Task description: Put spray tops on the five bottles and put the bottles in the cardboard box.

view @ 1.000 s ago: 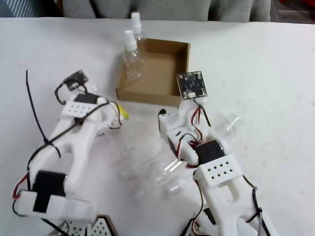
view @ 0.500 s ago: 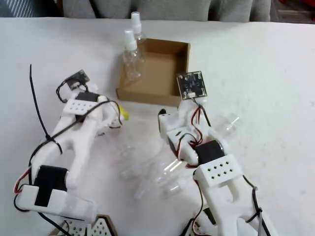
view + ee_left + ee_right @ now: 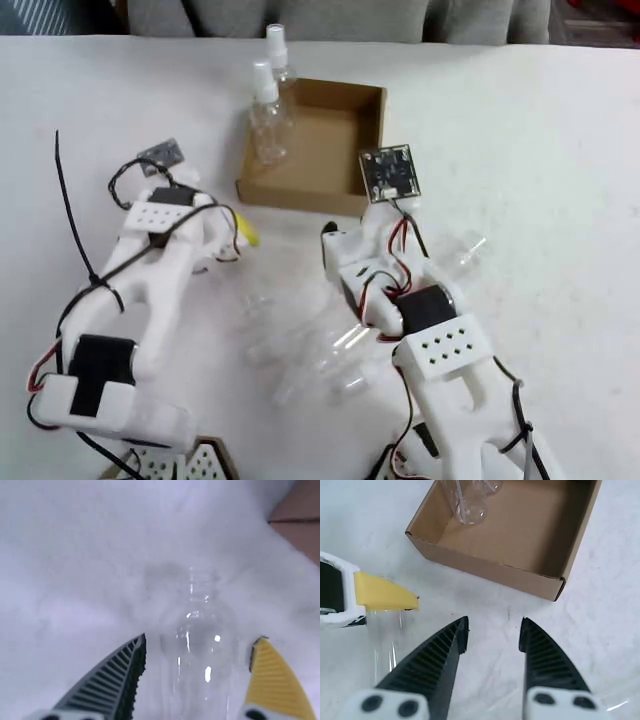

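- Left gripper (image 3: 198,644): the grey and yellow ribbed fingers are spread wide and nothing is clamped.
- An uncapped clear plastic bottle (image 3: 202,600) is seen between those fingers, with a gap on each side and its neck pointing away from the wrist.
- Right gripper (image 3: 493,625): the black ribbed fingers are parted with nothing between them, over the white table (image 3: 520,120).
- An open brown cardboard box (image 3: 490,570) is noted just ahead of the right fingertips.
- Two clear bottles with white spray tops (image 3: 266,110) are stood in one corner of the box.
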Robot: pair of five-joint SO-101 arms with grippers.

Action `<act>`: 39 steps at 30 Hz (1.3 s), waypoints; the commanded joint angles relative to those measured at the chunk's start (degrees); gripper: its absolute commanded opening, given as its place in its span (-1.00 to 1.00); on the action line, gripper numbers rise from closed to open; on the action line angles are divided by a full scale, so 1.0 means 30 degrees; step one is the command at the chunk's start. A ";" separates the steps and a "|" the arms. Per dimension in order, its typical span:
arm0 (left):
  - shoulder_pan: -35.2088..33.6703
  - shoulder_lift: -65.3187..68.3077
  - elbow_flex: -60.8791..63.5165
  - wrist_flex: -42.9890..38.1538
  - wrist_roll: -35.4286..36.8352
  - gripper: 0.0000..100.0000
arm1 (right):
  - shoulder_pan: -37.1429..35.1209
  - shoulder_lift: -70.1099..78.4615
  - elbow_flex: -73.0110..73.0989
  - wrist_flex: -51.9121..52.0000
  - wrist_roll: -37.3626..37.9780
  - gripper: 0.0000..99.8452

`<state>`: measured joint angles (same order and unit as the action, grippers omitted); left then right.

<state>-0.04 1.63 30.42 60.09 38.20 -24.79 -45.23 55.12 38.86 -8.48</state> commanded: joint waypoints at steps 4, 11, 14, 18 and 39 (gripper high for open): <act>-0.0161 0.1978 -0.2022 -0.0410 0.0821 -0.36 | 0.0073 -0.0513 -0.0059 -0.0337 0.0205 -0.73; 0.0337 0.2535 -0.2198 -0.0410 0.1348 -0.36 | 0.0073 -0.0513 -0.0059 -0.0337 0.0205 -0.73; 0.0513 0.2535 -0.2198 -0.0410 0.1319 -0.36 | 0.0073 -0.0513 -0.0059 -0.0337 0.0205 -0.73; 0.0542 0.2505 -0.2198 -0.0440 0.1289 -0.61 | 0.0073 -0.0513 -0.0059 -0.0337 0.0205 -0.73; -0.3912 0.2476 -0.4161 -0.0557 0.1377 -0.95 | -0.2388 -0.1421 -0.0088 0.2212 0.5392 -0.73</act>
<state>-7.43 9.63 21.98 59.30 41.63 -28.84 -46.46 55.12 43.16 4.09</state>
